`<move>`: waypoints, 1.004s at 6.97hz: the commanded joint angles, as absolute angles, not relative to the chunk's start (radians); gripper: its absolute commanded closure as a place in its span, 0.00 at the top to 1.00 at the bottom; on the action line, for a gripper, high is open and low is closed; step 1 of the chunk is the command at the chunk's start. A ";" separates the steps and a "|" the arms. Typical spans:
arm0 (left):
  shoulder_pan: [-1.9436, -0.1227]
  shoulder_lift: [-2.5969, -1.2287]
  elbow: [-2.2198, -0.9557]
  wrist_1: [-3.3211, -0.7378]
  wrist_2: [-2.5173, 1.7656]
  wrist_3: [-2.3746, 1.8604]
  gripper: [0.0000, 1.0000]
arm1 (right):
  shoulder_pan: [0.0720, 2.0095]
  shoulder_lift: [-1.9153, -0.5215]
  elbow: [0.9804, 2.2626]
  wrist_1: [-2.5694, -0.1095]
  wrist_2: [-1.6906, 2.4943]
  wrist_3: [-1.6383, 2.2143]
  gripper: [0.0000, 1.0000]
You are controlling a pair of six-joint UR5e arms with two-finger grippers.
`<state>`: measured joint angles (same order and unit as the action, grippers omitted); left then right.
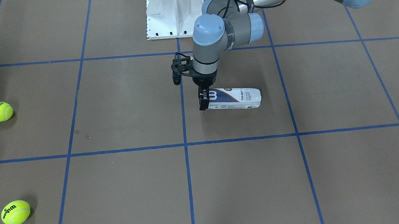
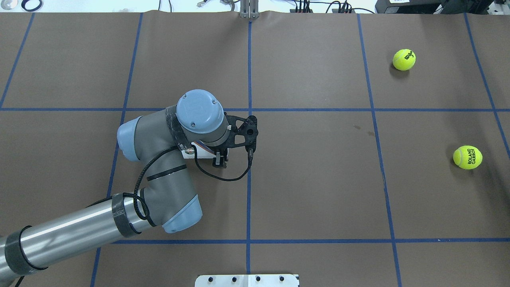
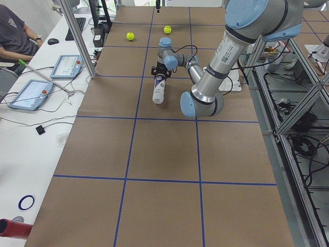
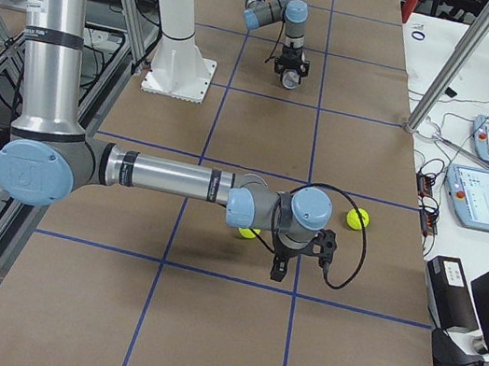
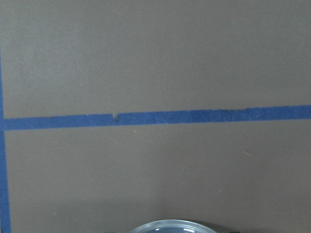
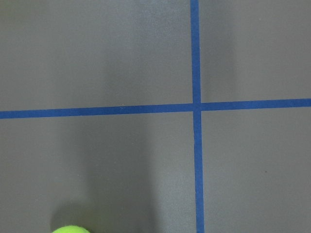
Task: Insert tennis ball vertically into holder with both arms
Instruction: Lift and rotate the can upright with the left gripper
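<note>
The holder (image 1: 235, 98), a clear can with a white and navy label, lies on its side on the brown table. My left gripper (image 1: 203, 99) points straight down at the holder's open end, fingertips at table level on either side of it. I cannot tell whether the fingers press on it. In the overhead view my left gripper (image 2: 220, 159) hides most of the holder (image 2: 196, 153). Two tennis balls (image 1: 0, 111) (image 1: 16, 212) lie far off on my right side. My right gripper (image 4: 279, 267) hangs low beside one ball (image 4: 248, 232). I cannot tell if it is open.
The white pedestal base (image 1: 174, 14) stands at the robot's edge of the table. Blue tape lines (image 1: 186, 144) grid the table. An operator (image 3: 13, 33) sits beyond the far edge with tablets (image 3: 30, 94). The holder's rim (image 5: 175, 227) shows at the bottom of the left wrist view.
</note>
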<state>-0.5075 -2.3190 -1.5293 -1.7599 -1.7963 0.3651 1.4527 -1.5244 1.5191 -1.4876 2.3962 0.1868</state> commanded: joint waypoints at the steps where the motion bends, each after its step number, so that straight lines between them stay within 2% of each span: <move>1: -0.523 -2.319 -1.534 -1.978 -1.795 0.242 0.73 | 1.453 -1.523 1.525 -1.486 2.399 0.186 0.99; 5: -0.572 -2.318 -1.517 -2.525 -1.749 -0.134 0.73 | 1.430 -1.508 1.561 -1.485 2.421 0.186 0.99; 7: -0.566 -2.312 -1.365 -2.888 -1.721 -0.271 0.73 | 1.367 -1.511 1.632 -1.482 2.430 0.189 0.99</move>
